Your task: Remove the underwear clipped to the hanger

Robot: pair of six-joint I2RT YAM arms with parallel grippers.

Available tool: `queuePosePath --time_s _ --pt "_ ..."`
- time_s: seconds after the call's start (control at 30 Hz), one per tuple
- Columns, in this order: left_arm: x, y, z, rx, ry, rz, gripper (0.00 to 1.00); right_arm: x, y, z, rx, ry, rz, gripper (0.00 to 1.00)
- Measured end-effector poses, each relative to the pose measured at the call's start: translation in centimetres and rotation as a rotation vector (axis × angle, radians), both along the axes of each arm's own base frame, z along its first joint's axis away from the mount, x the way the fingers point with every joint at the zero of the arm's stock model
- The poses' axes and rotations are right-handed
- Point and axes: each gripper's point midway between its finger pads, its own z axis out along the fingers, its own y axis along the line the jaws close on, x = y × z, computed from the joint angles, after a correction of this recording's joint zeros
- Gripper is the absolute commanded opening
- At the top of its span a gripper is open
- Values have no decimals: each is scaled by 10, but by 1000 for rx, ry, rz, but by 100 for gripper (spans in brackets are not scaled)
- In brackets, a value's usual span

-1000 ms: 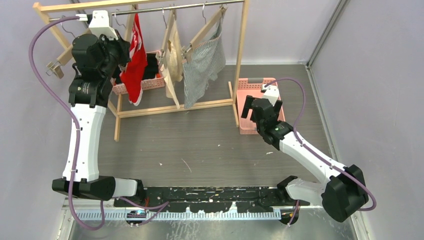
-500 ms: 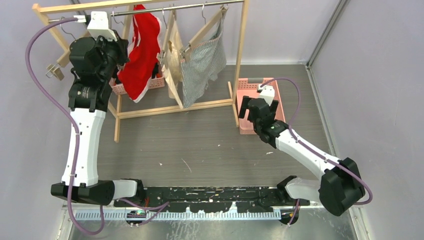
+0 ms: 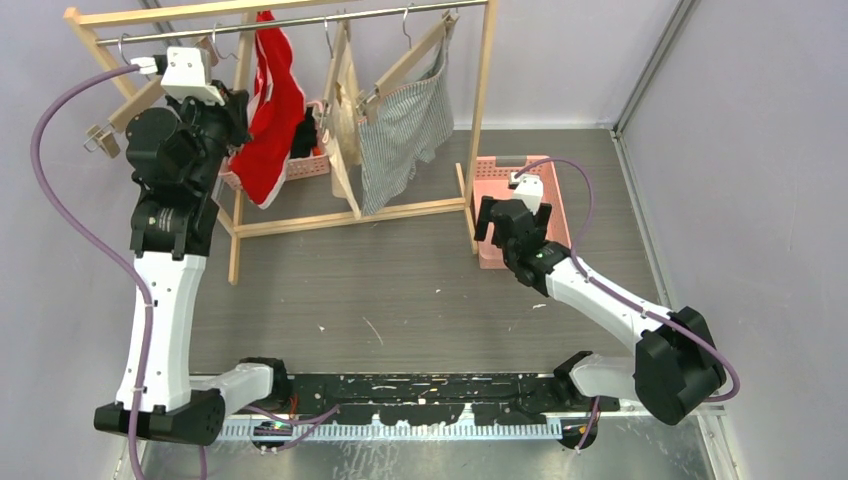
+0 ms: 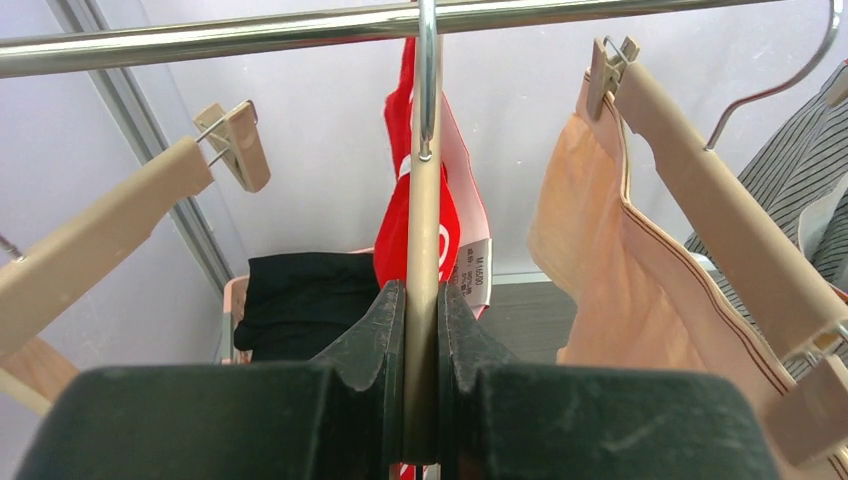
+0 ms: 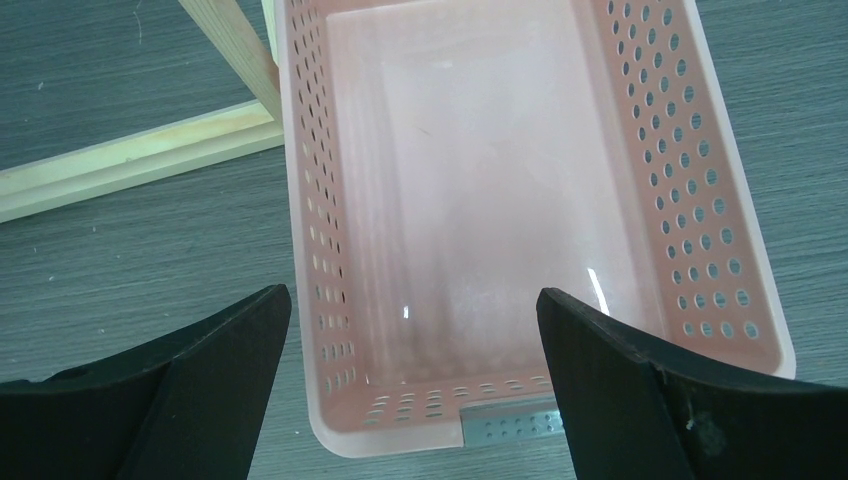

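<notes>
Three underwear hang from wooden clip hangers on the rack's metal rail (image 3: 300,20). The red underwear (image 3: 270,105) is at the left, the cream-beige one (image 3: 350,105) in the middle, the grey striped one (image 3: 400,135) at the right. My left gripper (image 3: 236,108) is shut on the red underwear's wooden hanger (image 4: 423,240). In the left wrist view my left gripper (image 4: 422,292) clamps the hanger bar, with red cloth (image 4: 392,235) behind it, cream cloth (image 4: 600,260) and striped cloth (image 4: 790,170) to the right. My right gripper (image 3: 512,215) is open and empty above the empty pink basket (image 3: 548,178).
The wooden rack frame (image 3: 485,90) stands at the back. An empty clip hanger (image 3: 115,115) hangs at the far left, also in the left wrist view (image 4: 110,220). A second pink basket (image 3: 300,168) holds folded black clothes (image 4: 300,300). The empty basket's rim (image 5: 300,200) lies between my right gripper's (image 5: 410,300) fingers.
My left arm has pulled back a little to the left with the hanger, and the red underwear has swung a little. My right gripper has shifted a little left over the basket.
</notes>
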Motion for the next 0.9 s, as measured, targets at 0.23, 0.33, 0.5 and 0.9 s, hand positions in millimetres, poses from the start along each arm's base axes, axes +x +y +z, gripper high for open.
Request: queuePosePath --time_s 0.23,0.33,0.5,0.9 --pt "-13 0 -5 -1 13 -8 0 0 0 -2 0 0 0 100" --pt "-21 -1 -26 -9 76 -14 0 0 0 -1 2 -3 0 100" --pt "-54 -7 -91 -55 229 -51 0 -1 0 8 18 -25 3 100" --pt "-139 -47 -190 -144 509 -286 0 -9 14 23 82 -109 111 100"
